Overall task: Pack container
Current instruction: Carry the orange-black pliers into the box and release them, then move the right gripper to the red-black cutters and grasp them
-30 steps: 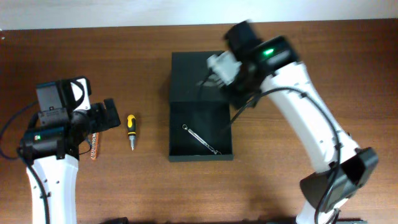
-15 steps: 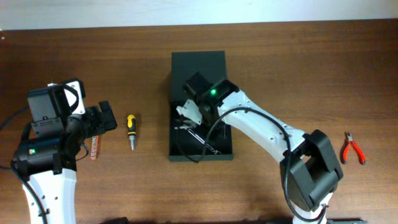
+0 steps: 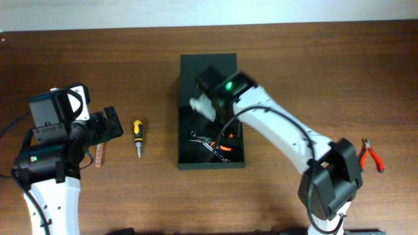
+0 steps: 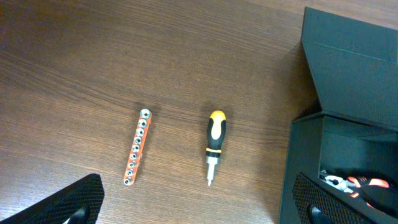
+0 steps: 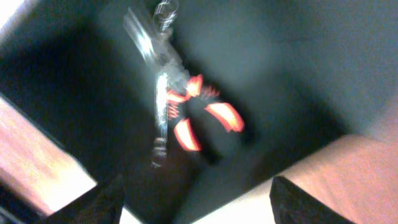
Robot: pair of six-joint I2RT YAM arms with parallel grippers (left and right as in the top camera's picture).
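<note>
The container (image 3: 188,78) is a dark box with its flap lid folded back toward the far side; it also shows at the right of the left wrist view (image 4: 348,81). Inside lie a silver wrench (image 3: 204,141) and orange-handled pliers (image 3: 226,147), blurred in the right wrist view as wrench (image 5: 159,93) and pliers (image 5: 200,119). My right gripper (image 3: 205,103) hovers over the box, its jaws (image 5: 199,205) open with nothing between them. My left gripper (image 4: 199,208) stands wide open above bare wood, left of the box.
A yellow-and-black screwdriver (image 3: 138,137) (image 4: 214,146) and an orange bit holder (image 3: 98,156) (image 4: 137,155) lie left of the box. Red-handled pliers (image 3: 370,157) lie at the far right of the table.
The right gripper has opened and come down; orange-handled pliers now lie in the box beside the wrench. The left arm has barely moved.
</note>
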